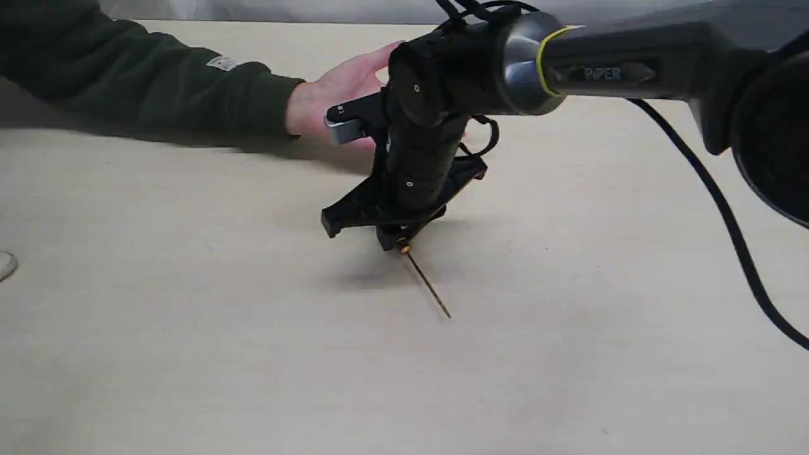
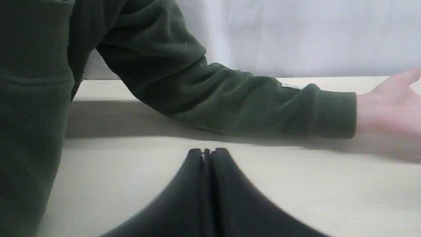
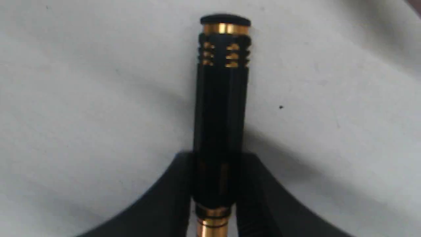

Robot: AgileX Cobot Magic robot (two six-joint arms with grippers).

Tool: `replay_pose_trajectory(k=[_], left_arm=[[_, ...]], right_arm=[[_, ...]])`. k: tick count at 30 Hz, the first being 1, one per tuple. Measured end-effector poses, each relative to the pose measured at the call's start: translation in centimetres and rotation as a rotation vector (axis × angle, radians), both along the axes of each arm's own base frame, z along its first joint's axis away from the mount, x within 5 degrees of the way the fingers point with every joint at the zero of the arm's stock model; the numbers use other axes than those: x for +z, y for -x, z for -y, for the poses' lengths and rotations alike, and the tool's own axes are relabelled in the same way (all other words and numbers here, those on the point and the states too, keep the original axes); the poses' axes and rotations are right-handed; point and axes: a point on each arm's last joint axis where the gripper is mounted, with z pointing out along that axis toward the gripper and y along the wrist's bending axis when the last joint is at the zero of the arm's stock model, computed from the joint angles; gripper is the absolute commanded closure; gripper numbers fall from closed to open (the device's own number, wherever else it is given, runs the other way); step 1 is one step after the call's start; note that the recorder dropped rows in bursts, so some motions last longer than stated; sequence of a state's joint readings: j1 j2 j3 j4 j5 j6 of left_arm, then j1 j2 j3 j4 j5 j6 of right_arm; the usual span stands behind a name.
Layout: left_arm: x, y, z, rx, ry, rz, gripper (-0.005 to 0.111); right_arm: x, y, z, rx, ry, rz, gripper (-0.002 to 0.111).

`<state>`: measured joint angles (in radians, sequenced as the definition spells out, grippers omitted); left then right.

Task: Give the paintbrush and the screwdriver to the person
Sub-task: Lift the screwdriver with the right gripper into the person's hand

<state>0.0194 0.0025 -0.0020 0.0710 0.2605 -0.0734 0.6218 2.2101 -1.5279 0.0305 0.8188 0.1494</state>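
Beige table [image 1: 189,354]: right fingers [image 3: 171,200] clamp screwdriver [image 3: 220,108] handle; left fingers [image 2: 184,200] pressed together.

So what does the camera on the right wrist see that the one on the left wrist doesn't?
Only the right wrist view shows the screwdriver, its black handle with gold rings clamped between the right fingers. Only the left wrist view shows the person's arm in a dark green sleeve, stretched over the table beyond the left fingers, which are closed on nothing. Both show a pair of black fingers and the pale table underneath.
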Motion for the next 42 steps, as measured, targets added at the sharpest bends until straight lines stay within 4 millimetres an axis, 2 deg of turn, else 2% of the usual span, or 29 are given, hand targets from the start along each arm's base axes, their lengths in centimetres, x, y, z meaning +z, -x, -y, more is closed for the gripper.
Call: replay_pose_trajectory(k=[6, 8, 13, 20, 22, 26, 31, 35, 42], left_arm=[[0.0, 0.0, 0.0, 0.0, 0.0, 0.0, 0.107], [0.0, 0.0, 0.0, 0.0, 0.0, 0.0, 0.107], [0.0, 0.0, 0.0, 0.0, 0.0, 0.0, 0.107], [0.0, 0.0, 0.0, 0.0, 0.0, 0.0, 0.107], [0.0, 0.0, 0.0, 0.0, 0.0, 0.0, 0.107], [0.0, 0.0, 0.0, 0.0, 0.0, 0.0, 0.107], [0.0, 0.0, 0.0, 0.0, 0.0, 0.0, 0.107], [0.0, 0.0, 0.0, 0.0, 0.0, 0.0, 0.107], [0.0, 0.0, 0.0, 0.0, 0.0, 0.0, 0.107]], right_arm=[[0.4, 0.3, -0.2, 0.048, -0.02, -0.014, 0.104], [1.2, 0.6, -0.3, 0.068, -0.048, -0.021, 0.104], [5.2, 1.1, -0.2, 0.088, -0.118, 0.047, 0.104], [11.6, 1.7, 0.6, 0.101, -0.201, 0.232, 0.104], [12.8, 1.5, 0.8, 0.098, -0.209, 0.301, 0.104], [14.0, 0.7, 0.9, 0.077, -0.201, 0.392, 0.104], [14.0, -1.2, 0.7, 0.031, -0.149, 0.484, 0.104], [12.9, -3.1, 0.4, 0.0, -0.089, 0.513, 0.104], [10.4, -6.5, 1.1, -0.071, -0.039, 0.485, 0.104]])
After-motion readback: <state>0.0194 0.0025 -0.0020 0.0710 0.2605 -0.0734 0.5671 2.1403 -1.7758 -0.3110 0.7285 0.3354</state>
